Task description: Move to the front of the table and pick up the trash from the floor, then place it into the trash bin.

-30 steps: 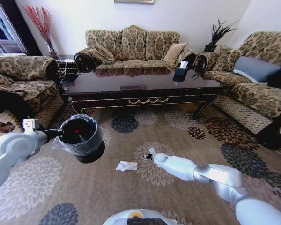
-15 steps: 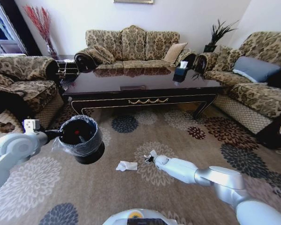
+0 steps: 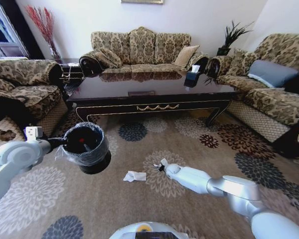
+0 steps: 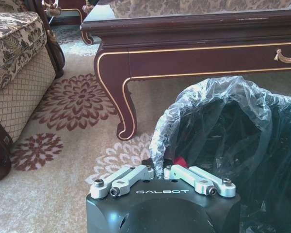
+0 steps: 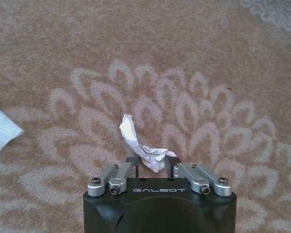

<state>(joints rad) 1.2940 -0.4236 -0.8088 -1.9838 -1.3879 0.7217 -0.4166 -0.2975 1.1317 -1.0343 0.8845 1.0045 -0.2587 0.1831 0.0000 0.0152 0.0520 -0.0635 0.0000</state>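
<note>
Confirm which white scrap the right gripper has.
The twisted white scrap, pinched between the right gripper fingers. The flat white tissue lies apart on the floor, toward the left-held trash bin.

A patterned sofa (image 3: pixel 139 50) is seen against the far wall, flanked by an armchair (image 3: pixel 20 82) and a second sofa (image 3: pixel 269 84) bearing a blue cushion (image 3: pixel 271 72). Red dried stems (image 3: pixel 42 25) and a dark plant (image 3: pixel 232 35) are placed in the corners.
</note>
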